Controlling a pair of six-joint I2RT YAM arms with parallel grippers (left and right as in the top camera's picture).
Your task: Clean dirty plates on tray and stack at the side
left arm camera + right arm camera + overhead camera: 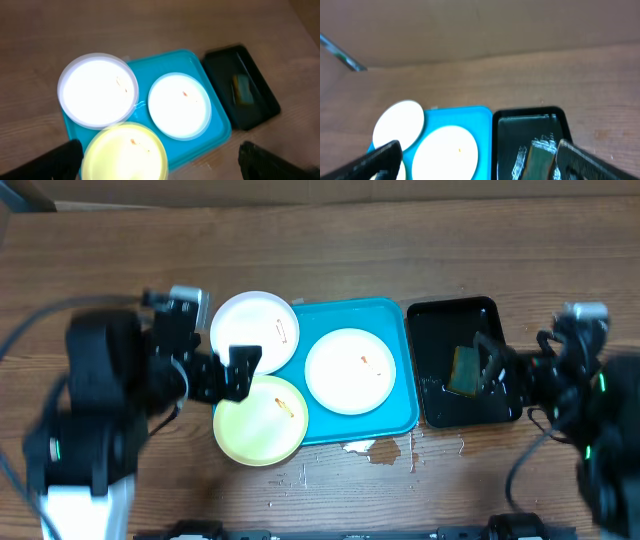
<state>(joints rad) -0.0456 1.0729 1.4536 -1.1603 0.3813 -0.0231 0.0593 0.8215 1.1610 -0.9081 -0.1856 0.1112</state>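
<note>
Three plates lie on the turquoise tray: a white plate at the far left with an orange smear, a white plate in the middle with small specks, and a pale yellow-green plate at the near left, overhanging the tray's edge. My left gripper is open and empty above the gap between the far-left white plate and the yellow-green plate. My right gripper is open over the black tray, high above a green-yellow sponge. The left wrist view shows the tray and all three plates.
The narrow black tray holds water around the sponge. A white spill patch lies on the wooden table just in front of the turquoise tray. A cardboard wall runs along the table's far edge.
</note>
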